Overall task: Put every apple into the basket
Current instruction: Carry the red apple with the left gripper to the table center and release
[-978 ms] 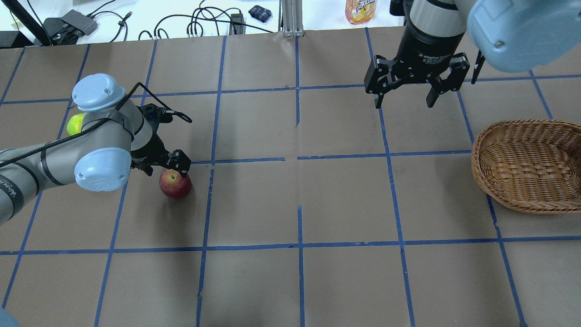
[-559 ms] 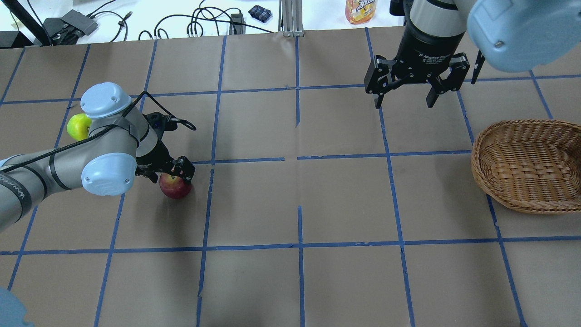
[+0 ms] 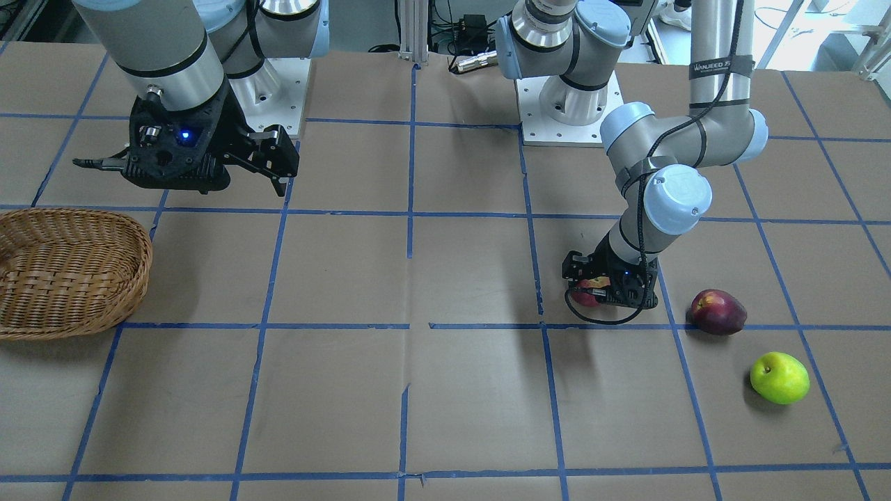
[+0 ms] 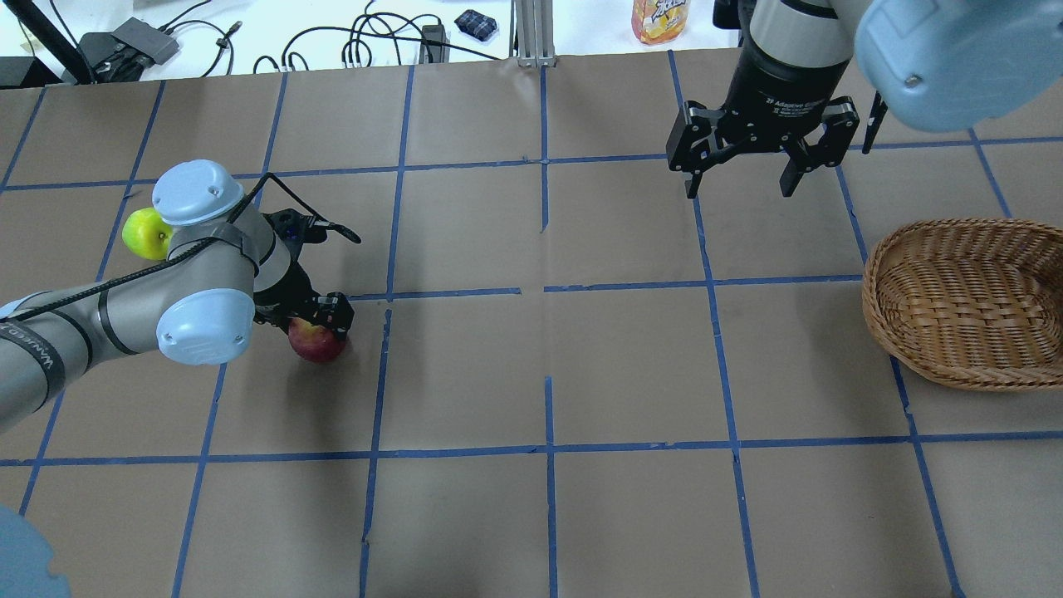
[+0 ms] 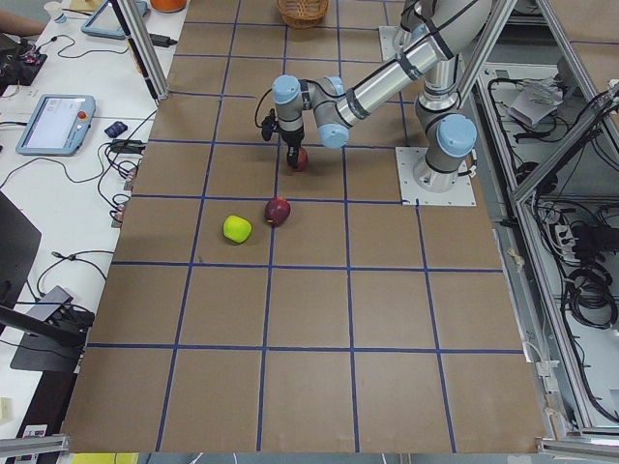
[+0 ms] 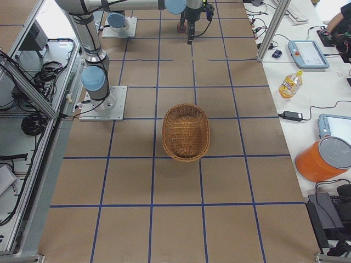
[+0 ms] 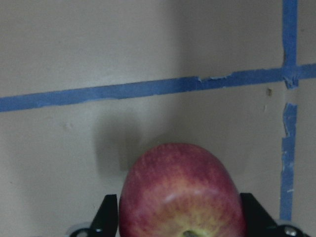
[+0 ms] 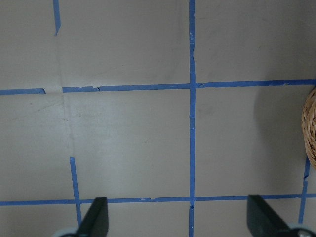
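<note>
Contact on red apple [image 7: 181,190] from left gripper [image 7: 180,217]: black fingers [image 7: 109,217] pressed against both flanks in the wrist view, no gap visible on either side, so clamped on the fruit. Yellowish patch and stem dimple turned toward the wrist camera. Rests on table [image 4: 631,365], shadow directly beneath, just inside a corner of the blue tape grid [image 4: 548,453].

Next out, toward robot's left and slightly further from its base: maroon apple [image 3: 718,312]. Lies at a tape line, apart from the gripper, untouched. Hidden under the left arm [image 4: 124,316] in the overhead view, plain in the front-facing one.

Further out again, further left: green apple [image 3: 779,378], stem dimple up, near the maroon one but not touching it.

Across the table, robot's right half: right gripper [image 4: 737,191]. Hangs raised above the surface, fingers spread wide. Shows only brown paper and tape in its wrist view, plus a sliver of wicker at the right edge.

Past that, at the right end: basket [image 4: 955,307], oval, shallow, light-brown weave. Sits flat on the table, well apart from all three apples, all of them outside it in the opposite half.

Beyond the far table edge: tangle of cables [image 4: 365,41] on a white bench, bottle [image 4: 660,18] with yellow-orange label.
</note>
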{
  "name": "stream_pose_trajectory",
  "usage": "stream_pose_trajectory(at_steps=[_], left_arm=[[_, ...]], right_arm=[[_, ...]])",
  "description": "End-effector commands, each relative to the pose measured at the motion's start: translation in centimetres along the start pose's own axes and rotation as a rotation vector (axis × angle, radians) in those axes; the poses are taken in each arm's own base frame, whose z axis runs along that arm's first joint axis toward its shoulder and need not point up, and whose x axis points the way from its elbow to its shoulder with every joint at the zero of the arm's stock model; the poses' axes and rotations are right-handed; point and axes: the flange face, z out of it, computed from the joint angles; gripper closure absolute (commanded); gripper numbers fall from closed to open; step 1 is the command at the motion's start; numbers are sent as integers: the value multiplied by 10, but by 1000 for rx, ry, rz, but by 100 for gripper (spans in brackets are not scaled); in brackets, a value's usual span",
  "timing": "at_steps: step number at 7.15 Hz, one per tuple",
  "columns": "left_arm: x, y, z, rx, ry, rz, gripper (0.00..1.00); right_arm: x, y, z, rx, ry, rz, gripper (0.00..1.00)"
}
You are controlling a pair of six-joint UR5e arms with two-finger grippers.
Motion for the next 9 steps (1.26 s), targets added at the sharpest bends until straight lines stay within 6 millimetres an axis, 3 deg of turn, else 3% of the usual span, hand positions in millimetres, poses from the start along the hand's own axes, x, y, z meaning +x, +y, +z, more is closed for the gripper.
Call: stream_pose_trajectory(at_steps=[1, 2, 3, 5, 6, 8, 9], left_arm=[[-1, -5, -25, 40, -25, 5, 100], [7, -18, -46, 31, -16, -66, 100], [28, -33, -73, 21, -1, -100, 100], [115, -45, -87, 28, 2, -196, 100], [143, -58, -98, 49, 119, -240, 100], [180, -75, -92, 121, 225, -275, 100], [232, -65, -79, 97, 215, -294, 100]], right_arm=[[0, 0, 0, 0, 0, -2, 0], [0, 0, 0, 0, 0, -2, 0], [0, 0, 0, 0, 0, -2, 0], [0, 0, 0, 0, 0, -2, 0], [0, 0, 0, 0, 0, -2, 0], [0, 0, 0, 0, -2, 0, 0], [0, 0, 0, 0, -2, 2, 0]])
